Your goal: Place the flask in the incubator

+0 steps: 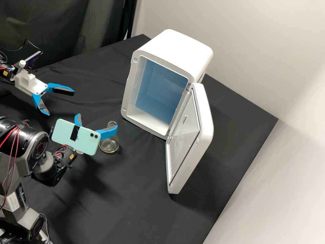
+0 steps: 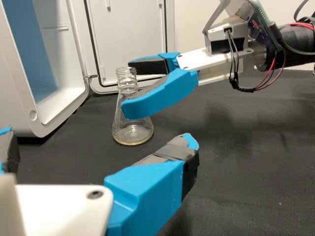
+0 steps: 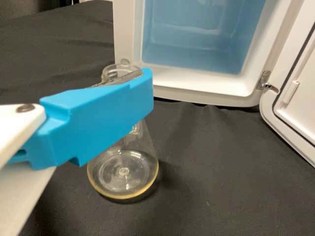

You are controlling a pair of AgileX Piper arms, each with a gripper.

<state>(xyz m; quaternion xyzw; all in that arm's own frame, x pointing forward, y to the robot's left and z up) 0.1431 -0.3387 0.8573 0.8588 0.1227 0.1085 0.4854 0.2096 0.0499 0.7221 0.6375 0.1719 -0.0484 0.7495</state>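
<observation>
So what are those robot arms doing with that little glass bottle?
The right gripper has its blue fingers open on either side of the neck of the small clear glass cone-shaped flask, which stands upright on the black bench. It has not closed on it. The left gripper hangs open farther back, holding nothing. The white box-shaped incubator with the blue inside stands nearby, its door swung wide open.

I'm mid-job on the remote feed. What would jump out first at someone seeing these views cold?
The white incubator in the middle of the black bench catches the eye first, with its door wide open on a pale blue inside. Just in front of it a clear flask stands upright, with the right tool open around its neck. The left tool hangs open farther off.
</observation>
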